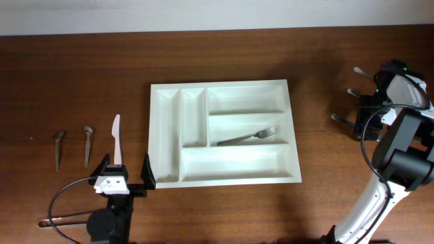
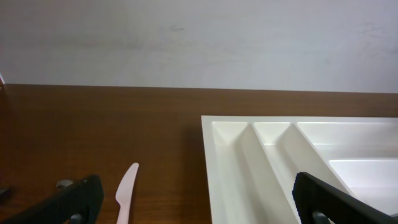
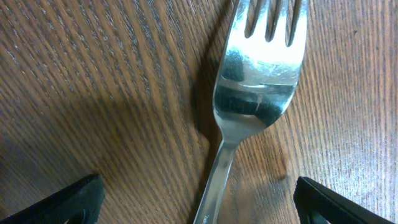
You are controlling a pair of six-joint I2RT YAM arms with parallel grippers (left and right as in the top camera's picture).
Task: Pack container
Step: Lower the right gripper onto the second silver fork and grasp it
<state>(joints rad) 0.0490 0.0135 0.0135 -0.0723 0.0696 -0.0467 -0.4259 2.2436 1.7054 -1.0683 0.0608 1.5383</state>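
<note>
The white five-compartment container (image 1: 220, 84) lies mid-table, with one metal fork (image 1: 247, 137) in its middle wide compartment. My left gripper (image 1: 125, 161) is open and empty near the container's front left corner, over the handle end of a white plastic knife (image 1: 116, 134). In the left wrist view the knife (image 2: 126, 190) lies between the open jaws (image 2: 196, 202), with the container (image 2: 230, 168) on the right. My right gripper (image 1: 371, 114) is low at the far right. In its wrist view the open jaws (image 3: 199, 202) straddle a metal fork (image 3: 255, 93) lying on the wood.
Two dark spoons (image 1: 59, 148) (image 1: 87, 144) lie left of the plastic knife. Several metal utensil handles (image 1: 354, 92) stick out around my right gripper. A thin metal utensil (image 1: 64, 219) lies by the left arm's base at the front edge.
</note>
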